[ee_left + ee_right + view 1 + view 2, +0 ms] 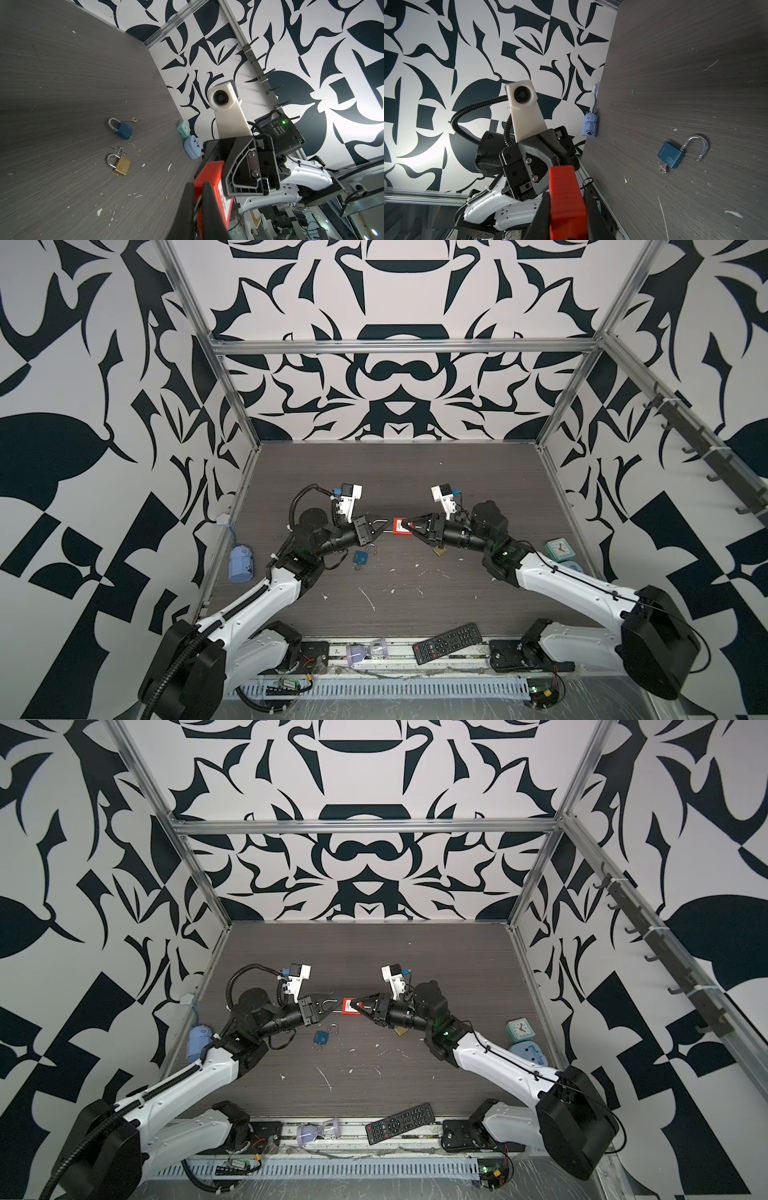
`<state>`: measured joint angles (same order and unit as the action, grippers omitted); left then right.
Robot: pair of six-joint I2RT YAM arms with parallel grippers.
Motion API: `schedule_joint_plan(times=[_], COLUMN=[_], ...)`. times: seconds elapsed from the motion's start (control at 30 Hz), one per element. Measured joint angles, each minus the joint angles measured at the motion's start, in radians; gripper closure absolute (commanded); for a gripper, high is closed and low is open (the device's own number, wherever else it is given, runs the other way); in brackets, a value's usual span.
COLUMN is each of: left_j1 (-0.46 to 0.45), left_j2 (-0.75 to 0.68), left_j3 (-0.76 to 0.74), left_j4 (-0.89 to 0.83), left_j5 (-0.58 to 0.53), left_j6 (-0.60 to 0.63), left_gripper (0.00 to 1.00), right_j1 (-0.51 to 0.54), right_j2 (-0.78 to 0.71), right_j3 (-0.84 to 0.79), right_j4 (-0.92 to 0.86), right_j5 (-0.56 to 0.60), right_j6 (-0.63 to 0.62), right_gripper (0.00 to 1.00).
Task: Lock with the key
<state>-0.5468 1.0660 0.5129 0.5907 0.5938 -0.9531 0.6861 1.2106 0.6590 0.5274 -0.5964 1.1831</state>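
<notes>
Above a dark wood-grain table (395, 472) walled in black-and-white pattern, the red padlock (400, 526) hangs between both arms: the right gripper (409, 527) clamps its body, and the left gripper (387, 529) is pinched tight on the steel shackle (380, 525). No key shows in it. Best to hold the body rigid and push the shackle straight along its legs, without twisting.

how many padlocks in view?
4. Red padlock held between left tool and right tool; open blue padlock on table near left arm; brass padlock under right arm; shut blue padlock beside it, seen only from left wrist.
</notes>
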Motion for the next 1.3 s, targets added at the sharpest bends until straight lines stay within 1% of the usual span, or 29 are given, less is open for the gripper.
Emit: schedule_joint_plan(times=[0.17,0.2,0.23,0.27,0.3,0.37,0.57,0.63,0.77,0.83,0.9,0.97,1.03,1.1,1.23,1.3], left_j1=[-0.012,-0.017,-0.023,-0.03,-0.033,-0.043,-0.076,-0.076,-0.076,-0.076,-0.076,-0.076,-0.076,-0.076,-0.074,-0.07], left_j2=[-0.004,-0.009,-0.015,-0.023,-0.031,-0.039,-0.039,-0.04,-0.051,-0.062,-0.071,-0.072,-0.072,-0.072,-0.072,-0.077], left_j3=[0.0,0.0,0.001,0.003,0.005,0.008,0.013,0.013,0.013,0.012,0.011,0.011,0.008,0.004,0.001,0.001], left_j4=[0.0,-0.004,-0.01,-0.021,-0.05,-0.091,-0.162,-0.162,-0.162,-0.165,-0.168,-0.168,-0.168,-0.169,-0.17,-0.169], left_j5=[-0.014,-0.015,-0.016,-0.024,-0.03,-0.032,-0.011,-0.006,-0.006,-0.007,-0.008,-0.006,-0.003,0.001,0.012,0.016], left_j6=[0.003,0.005,0.008,0.019,0.021,0.035,0.053,0.053,0.052,0.055,0.059,0.06,0.061,0.061,0.053,0.05], left_gripper=[1.0,0.91,0.79,0.7,0.65,0.6,0.59,0.57,0.4,0.36,0.36,0.4,0.46,0.55,0.61,0.67], right_j1=[0.002,0.003,0.004,0.005,0.008,0.009,0.016,0.013,-0.016,-0.028,-0.039,-0.046,-0.052,-0.058,-0.063,-0.063], right_j2=[-0.026,-0.037,-0.048,-0.062,-0.076,-0.093,-0.104,-0.113,-0.14,-0.147,-0.156,-0.164,-0.171,-0.177,-0.185,-0.189], right_j3=[-0.003,-0.006,-0.01,-0.015,-0.019,-0.031,-0.059,-0.062,-0.075,-0.079,-0.079,-0.079,-0.079,-0.08,-0.08,-0.082], right_j4=[-0.024,-0.034,-0.041,-0.048,-0.058,-0.072,-0.105,-0.11,-0.12,-0.121,-0.12,-0.119,-0.119,-0.119,-0.119,-0.121], right_j5=[0.019,0.021,0.022,0.022,0.033,0.047,0.047,0.047,0.035,0.028,0.029,0.033,0.04,0.049,0.059,0.063], right_j6=[0.0,-0.002,-0.002,-0.005,-0.019,-0.038,-0.059,-0.061,-0.061,-0.06,-0.057,-0.056,-0.053,-0.051,-0.049,-0.05], right_gripper=[1.0,1.0,1.0,1.0,1.0,1.0,1.0,1.0,1.0,1.0,1.0,1.0,1.0,1.0,1.0,1.0])
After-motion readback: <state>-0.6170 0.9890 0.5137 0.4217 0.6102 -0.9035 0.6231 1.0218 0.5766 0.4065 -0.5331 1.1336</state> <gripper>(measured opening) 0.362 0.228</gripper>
